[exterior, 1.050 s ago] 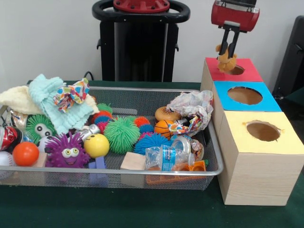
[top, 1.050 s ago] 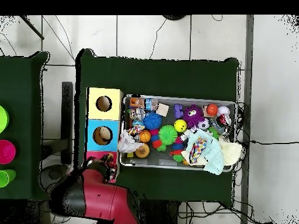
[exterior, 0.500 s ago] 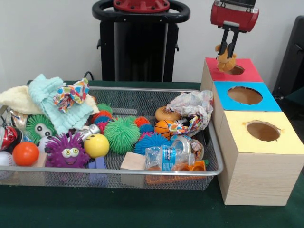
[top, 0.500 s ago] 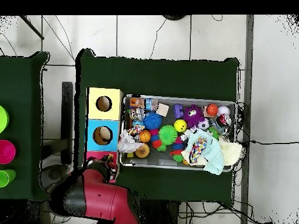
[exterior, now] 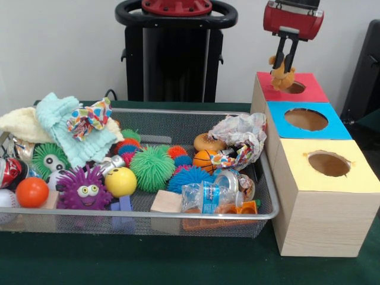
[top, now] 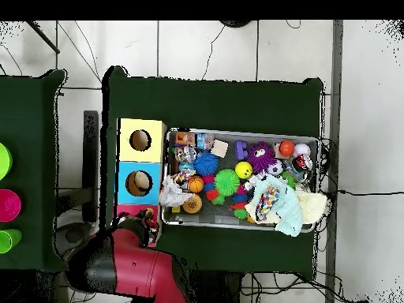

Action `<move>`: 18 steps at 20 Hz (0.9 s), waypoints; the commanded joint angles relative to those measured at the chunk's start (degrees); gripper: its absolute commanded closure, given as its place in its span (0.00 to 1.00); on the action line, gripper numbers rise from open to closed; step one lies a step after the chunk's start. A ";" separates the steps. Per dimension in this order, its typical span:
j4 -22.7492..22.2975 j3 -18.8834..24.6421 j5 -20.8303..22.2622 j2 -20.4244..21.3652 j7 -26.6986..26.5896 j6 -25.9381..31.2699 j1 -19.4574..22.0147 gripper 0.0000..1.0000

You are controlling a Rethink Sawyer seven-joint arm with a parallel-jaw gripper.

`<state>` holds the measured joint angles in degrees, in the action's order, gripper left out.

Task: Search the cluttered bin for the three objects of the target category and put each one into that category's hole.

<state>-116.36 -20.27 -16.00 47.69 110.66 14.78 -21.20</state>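
hovering over the red-topped box [exterior: 290, 89], hand [exterior: 285, 70] clamped on a small tan plush toy [exterior: 282, 77], held just above the red box's hole [exterior: 294, 87]. blue box [exterior: 306, 120] and yellow box [exterior: 328, 164] sit alongside. mesh bin [exterior: 178, 215] of clutter on the green worktop [exterior: 148, 261].

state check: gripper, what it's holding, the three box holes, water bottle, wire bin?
gripper: shut on orange toy, above the red hole
orange toy: held, not yet dropped in
red hole: open, partly hidden by the toy
blue hole: open
yellow hole: open
water bottle: lying on its side, crumpled
wire bin: full of clutter
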 commanded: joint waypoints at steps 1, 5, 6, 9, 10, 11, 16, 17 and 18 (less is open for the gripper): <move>-2.11 5.84 -1.58 -0.46 9.86 3.08 2.84 1.00; -3.44 8.06 -2.23 0.07 9.91 1.95 4.43 1.00; -3.63 8.42 -2.28 0.13 9.98 1.74 4.67 1.00; -3.93 9.47 -2.44 0.33 10.10 1.55 5.56 1.00; -4.03 9.72 -2.40 0.35 10.15 1.42 5.77 1.00; -4.17 10.01 -2.42 0.45 10.20 1.35 6.02 1.00; -5.17 12.03 -3.15 0.99 10.62 1.36 7.44 1.00; -5.46 12.33 -3.36 1.34 10.78 1.56 7.59 1.00; -5.29 12.14 -3.30 1.32 10.97 1.80 7.39 1.00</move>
<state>-119.29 -14.56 -16.19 48.65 110.66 14.77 -15.85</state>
